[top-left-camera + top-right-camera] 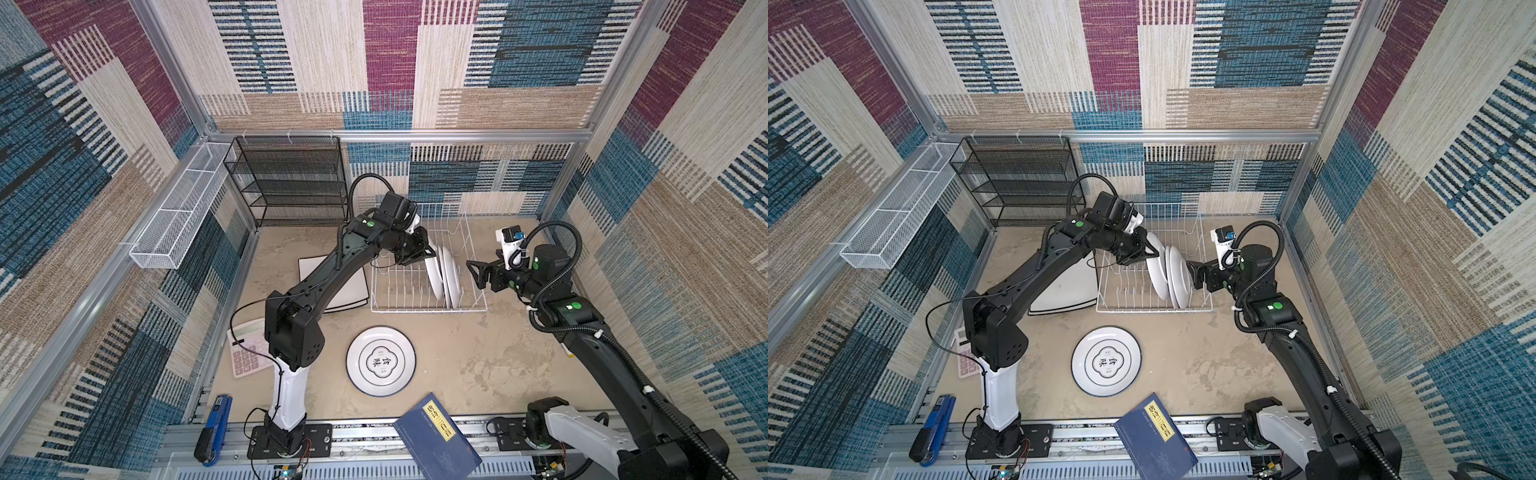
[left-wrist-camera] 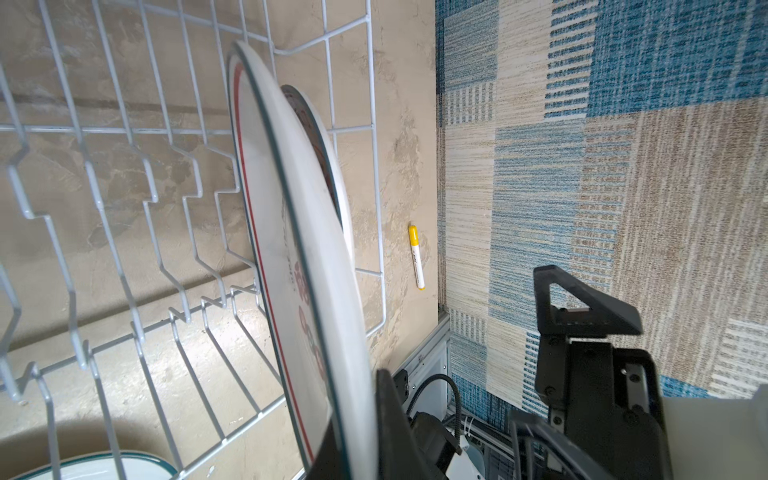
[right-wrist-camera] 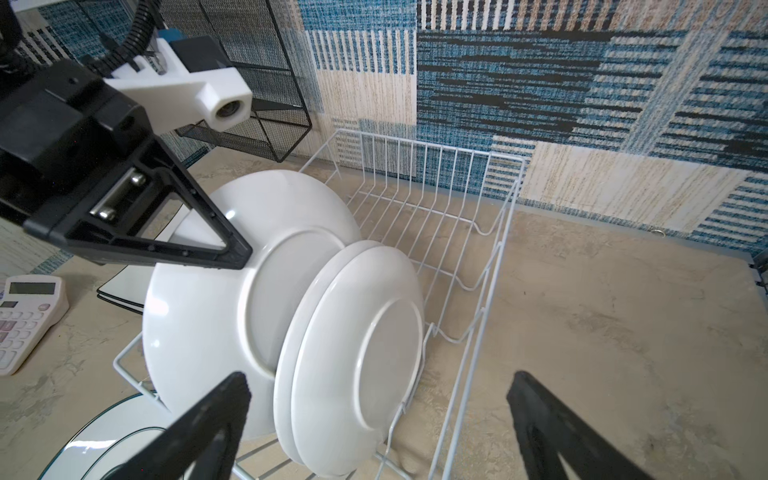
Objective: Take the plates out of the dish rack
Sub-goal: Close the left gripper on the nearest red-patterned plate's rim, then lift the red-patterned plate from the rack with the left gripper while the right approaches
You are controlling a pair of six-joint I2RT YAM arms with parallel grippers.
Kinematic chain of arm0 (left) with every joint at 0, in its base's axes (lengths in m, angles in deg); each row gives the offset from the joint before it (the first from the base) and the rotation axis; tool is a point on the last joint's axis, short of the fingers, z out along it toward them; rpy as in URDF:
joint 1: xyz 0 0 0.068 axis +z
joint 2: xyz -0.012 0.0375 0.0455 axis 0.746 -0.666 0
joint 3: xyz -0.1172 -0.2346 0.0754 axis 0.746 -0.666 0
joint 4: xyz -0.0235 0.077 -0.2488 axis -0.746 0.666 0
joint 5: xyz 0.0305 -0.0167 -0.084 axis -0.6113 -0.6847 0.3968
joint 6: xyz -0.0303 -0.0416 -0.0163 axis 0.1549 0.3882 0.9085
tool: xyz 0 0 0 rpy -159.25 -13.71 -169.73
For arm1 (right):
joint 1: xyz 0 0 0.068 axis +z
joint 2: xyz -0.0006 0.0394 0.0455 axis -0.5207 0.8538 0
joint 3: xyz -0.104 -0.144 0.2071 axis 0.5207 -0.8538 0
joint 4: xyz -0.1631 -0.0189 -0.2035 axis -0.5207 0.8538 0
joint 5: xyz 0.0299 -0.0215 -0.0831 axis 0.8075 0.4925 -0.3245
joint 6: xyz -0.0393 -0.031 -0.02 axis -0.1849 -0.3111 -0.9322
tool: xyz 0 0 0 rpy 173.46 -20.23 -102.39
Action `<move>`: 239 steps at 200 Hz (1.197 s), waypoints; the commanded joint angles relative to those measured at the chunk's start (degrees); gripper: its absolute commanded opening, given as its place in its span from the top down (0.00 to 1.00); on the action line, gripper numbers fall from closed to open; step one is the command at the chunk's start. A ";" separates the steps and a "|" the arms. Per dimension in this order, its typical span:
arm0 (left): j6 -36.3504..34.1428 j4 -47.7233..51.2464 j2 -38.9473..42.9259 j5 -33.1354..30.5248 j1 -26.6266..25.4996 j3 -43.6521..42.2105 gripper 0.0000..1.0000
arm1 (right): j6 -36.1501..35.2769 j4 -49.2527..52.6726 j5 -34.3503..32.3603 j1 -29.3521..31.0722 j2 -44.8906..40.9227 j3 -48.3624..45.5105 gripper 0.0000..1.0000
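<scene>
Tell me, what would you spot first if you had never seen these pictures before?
The left gripper is pinching the top rim of a big white plate that stands on edge in the dish rack. The right gripper hangs wide open just beside the rack. In front of the rack, a round plate with black characters lies flat on the table.

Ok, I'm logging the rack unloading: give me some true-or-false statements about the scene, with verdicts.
1. The left gripper is shut on the rim of a standing plate in the dish rack. True.
2. The right gripper holds a plate. False: it is open, empty, beside the rack.
3. A round plate lies flat on the table before the rack. True.
4. The rack is empty. False: the gripped plate and two smaller plates stand in it.
</scene>
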 commanded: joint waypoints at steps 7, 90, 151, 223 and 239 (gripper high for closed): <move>-3.06 0.31 2.59 -2.42 0.22 -1.02 1.00 | 1.15 -1.99 0.42 -0.06 -0.29 0.95 0.01; -4.69 1.71 7.09 -4.96 0.87 -1.70 1.00 | 3.85 -2.22 1.25 -0.01 -0.37 1.84 0.01; -8.34 1.75 11.44 -7.87 1.47 -2.46 1.00 | 11.63 1.96 1.87 -0.08 3.00 8.01 0.01; -20.22 -0.63 16.50 -11.19 1.86 -5.20 1.00 | 24.18 2.40 10.56 -0.05 7.36 13.56 0.01; -26.33 -2.71 18.77 -11.30 1.93 -7.81 1.00 | 29.39 2.43 13.78 -0.06 9.41 15.56 0.01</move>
